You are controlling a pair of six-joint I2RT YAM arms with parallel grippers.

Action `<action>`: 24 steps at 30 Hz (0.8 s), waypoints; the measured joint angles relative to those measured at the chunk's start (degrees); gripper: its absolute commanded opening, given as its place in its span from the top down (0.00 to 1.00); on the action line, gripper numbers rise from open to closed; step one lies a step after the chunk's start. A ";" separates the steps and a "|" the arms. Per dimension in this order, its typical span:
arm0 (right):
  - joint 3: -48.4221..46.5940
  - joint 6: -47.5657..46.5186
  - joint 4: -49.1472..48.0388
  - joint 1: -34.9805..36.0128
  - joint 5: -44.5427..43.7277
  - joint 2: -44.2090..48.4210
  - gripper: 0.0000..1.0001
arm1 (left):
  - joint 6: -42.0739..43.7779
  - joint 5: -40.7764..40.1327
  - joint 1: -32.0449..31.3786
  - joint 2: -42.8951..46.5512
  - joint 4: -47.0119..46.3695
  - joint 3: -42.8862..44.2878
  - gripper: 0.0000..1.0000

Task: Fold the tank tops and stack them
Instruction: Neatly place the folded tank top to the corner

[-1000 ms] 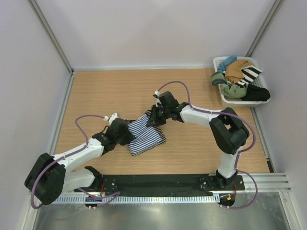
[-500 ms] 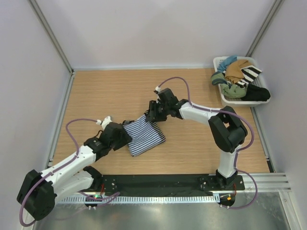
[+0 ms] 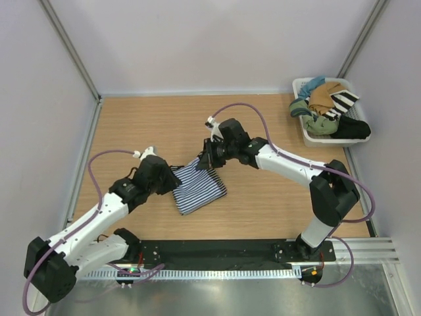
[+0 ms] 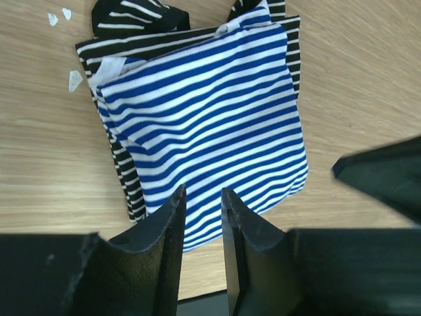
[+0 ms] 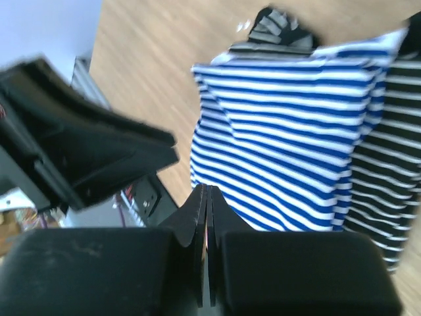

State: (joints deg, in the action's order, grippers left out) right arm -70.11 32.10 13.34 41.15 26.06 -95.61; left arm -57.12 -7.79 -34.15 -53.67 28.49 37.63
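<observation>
The folded blue-and-white tank top (image 4: 204, 131) lay on the black-and-white tank top (image 4: 138, 45) near the middle of the wooden table (image 3: 145, 125). The left gripper (image 4: 202, 194) hovered at the stack's left edge, jaws narrowly parted, empty. The right gripper (image 5: 204, 191), pinched closed on nothing, hung over its far corner. A white basket (image 3: 299, 85) of mixed clothes sat in the table's far right corner.

I am recording the upper tank top (image 4: 204, 125) at centre as showing blue-and-white stripes. The lower tank top (image 4: 125, 181), edging out at left, is showing fine black-and-white stripes. The table (image 3: 131, 125) is reading as light wood-grain. The basket (image 3: 297, 83), upper right, is showing white, its clothes (image 3: 322, 97) tan, green, teal, black.
</observation>
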 measured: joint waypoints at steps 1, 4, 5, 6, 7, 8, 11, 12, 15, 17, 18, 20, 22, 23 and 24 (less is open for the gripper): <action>0.81 0.17 -0.92 0.28 1.14 0.00 0.97 | 0.46 0.70 0.59 -1.11 -0.24 0.44 0.73; 5.57 1.14 -3.78 0.70 4.55 -0.57 0.99 | 2.19 3.45 3.98 -5.38 -2.23 1.38 0.76; 7.30 1.70 -5.57 0.55 5.68 -1.33 0.99 | 2.73 4.39 5.38 -6.84 -3.37 1.38 0.78; 8.85 2.34 -7.39 0.31 6.86 -2.32 0.99 | 3.48 5.57 6.82 -8.35 -4.57 1.38 0.80; 10.43 2.84 -9.29 -0.02 7.85 -3.45 0.99 | 4.09 6.36 8.15 -10.05 -5.79 1.36 0.81; 11.80 3.39 -10.80 -0.37 8.52 -4.76 0.99 | 4.87 7.28 9.46 -11.87 -7.26 1.33 0.83; 16.20 5.01 -15.63 -1.99 10.27 -8.11 0.99 | 6.69 10.21 12.83 -18.34 -12.57 0.74 0.84; 17.55 5.62 -17.27 -2.67 11.02 -8.76 0.99 | 7.02 10.95 13.42 -20.02 -13.88 0.46 0.84; 19.69 6.45 -20.65 -4.26 13.00 -9.16 0.99 | 8.35 12.85 14.43 -23.69 -16.79 -0.81 0.83; 20.31 6.43 -21.86 -4.83 13.35 -9.05 0.98 | 8.98 13.49 14.43 -23.10 -17.57 -1.22 0.81; 20.52 6.36 -22.05 -4.92 13.40 -8.94 0.97 | 9.40 13.73 14.40 -22.23 -17.75 -1.25 0.80; 20.59 6.08 -21.64 -4.94 13.27 -8.31 0.95 | 9.84 14.05 14.43 -19.91 -17.92 -1.25 0.79; 20.39 5.53 -20.63 -4.94 12.98 -7.26 0.94 | 10.16 14.32 14.45 -16.79 -17.92 -1.18 0.78; 19.91 5.27 -19.63 -4.94 12.87 -6.82 0.94 | 10.29 14.56 14.47 -15.43 -17.86 -1.11 0.78; 19.08 5.07 -18.60 -4.94 12.79 -6.56 0.94 | 10.47 14.95 14.45 -14.05 -17.77 -1.01 0.78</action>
State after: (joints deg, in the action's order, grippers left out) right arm -51.03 37.17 -5.26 36.21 38.85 -102.17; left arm -46.65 7.16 -19.70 -67.72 10.72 36.62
